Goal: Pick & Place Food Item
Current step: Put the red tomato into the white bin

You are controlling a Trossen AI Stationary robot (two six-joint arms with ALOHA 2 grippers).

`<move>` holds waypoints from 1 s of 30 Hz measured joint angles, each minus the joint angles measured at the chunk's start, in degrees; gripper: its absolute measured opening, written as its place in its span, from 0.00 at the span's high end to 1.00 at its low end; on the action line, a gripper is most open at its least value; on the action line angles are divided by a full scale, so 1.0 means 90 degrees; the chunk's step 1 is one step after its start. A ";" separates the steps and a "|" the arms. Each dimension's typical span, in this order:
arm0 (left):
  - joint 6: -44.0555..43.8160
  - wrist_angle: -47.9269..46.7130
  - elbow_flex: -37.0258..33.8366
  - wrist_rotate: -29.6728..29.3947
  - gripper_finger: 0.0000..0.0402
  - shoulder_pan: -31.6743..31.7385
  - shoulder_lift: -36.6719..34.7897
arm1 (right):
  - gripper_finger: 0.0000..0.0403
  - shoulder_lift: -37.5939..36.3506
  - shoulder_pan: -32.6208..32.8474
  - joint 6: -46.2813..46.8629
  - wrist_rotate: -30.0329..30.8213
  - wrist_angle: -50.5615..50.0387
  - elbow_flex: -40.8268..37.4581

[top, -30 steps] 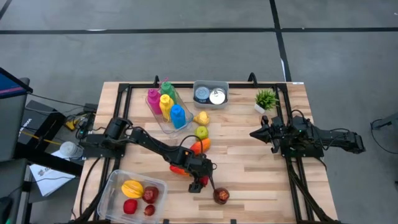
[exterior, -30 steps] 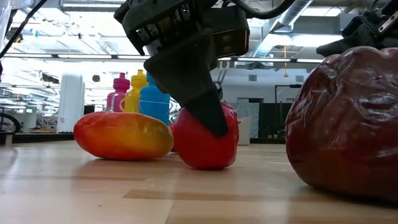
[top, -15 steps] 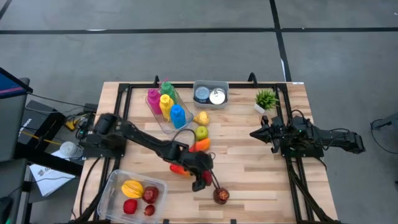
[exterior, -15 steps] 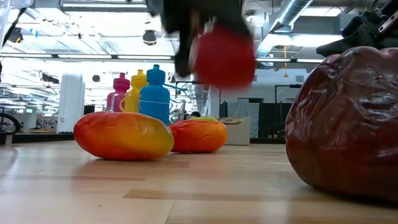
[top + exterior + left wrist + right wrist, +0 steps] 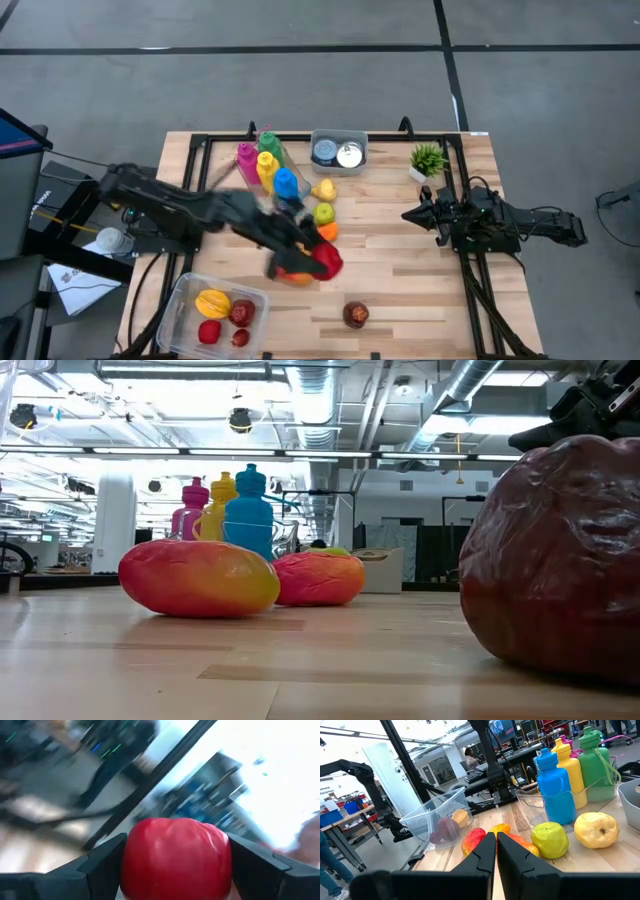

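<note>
Two arms shared the table, and only the left one was at work. At the left front corner sat the clear plastic bin [image 5: 178, 300], already holding a yellow-orange fruit and some red ones. The left arm stretched from its base at the table's left edge out toward the middle, raised off the wood and blurred with motion. Its left gripper [image 5: 322, 260] hung above the table's centre with the red apple [image 5: 176, 856] clamped between its fingers [image 5: 102, 862], the jaws spread wide around the fruit's sides. Under and beside it lay a mango [image 5: 198, 577] and a second orange-red fruit [image 5: 320, 578], with a green apple [image 5: 323, 212] and a yellow pear [image 5: 322, 190] just behind, near the tray of coloured bottles [image 5: 266, 166]. A dark red apple [image 5: 355, 315] rested alone near the front edge. Far right, the right gripper [image 5: 496, 851] waited with its fingers pressed together, holding nothing.

The main risk, as I judged it, was the apple slipping: it was round and smooth, gripped only at its flanks, and a fast swing toward the bin could roll it out. A low pass could also knock the mango or catch the bin's wall, and a release too high might bounce fruit out of the bin.
</note>
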 joint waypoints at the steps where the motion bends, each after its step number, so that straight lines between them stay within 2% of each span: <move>1: -0.0046 0.0219 0.0000 0.0001 0.26 -0.0020 -0.0162 | 0.97 -0.0001 -0.0002 -0.0002 0.0000 0.0000 0.0000; 7: 0.0163 0.1197 0.0005 -0.0016 0.26 -0.0301 -0.0931 | 0.97 0.0000 -0.0001 -0.0001 0.0000 -0.0002 0.0000; 12: 0.0560 0.1201 0.0005 -0.0082 0.26 -0.0515 -0.1339 | 0.97 0.0000 0.0000 -0.0002 -0.0002 0.0000 0.0000; 15: 0.0806 0.1185 0.0005 -0.0221 0.26 -0.0598 -0.1395 | 0.97 0.0000 -0.0002 -0.0002 -0.0002 0.0000 0.0000; 30: 0.0819 0.1188 0.0005 -0.0265 0.26 -0.0628 -0.1376 | 0.97 -0.0001 -0.0001 -0.0001 -0.0001 0.0000 0.0000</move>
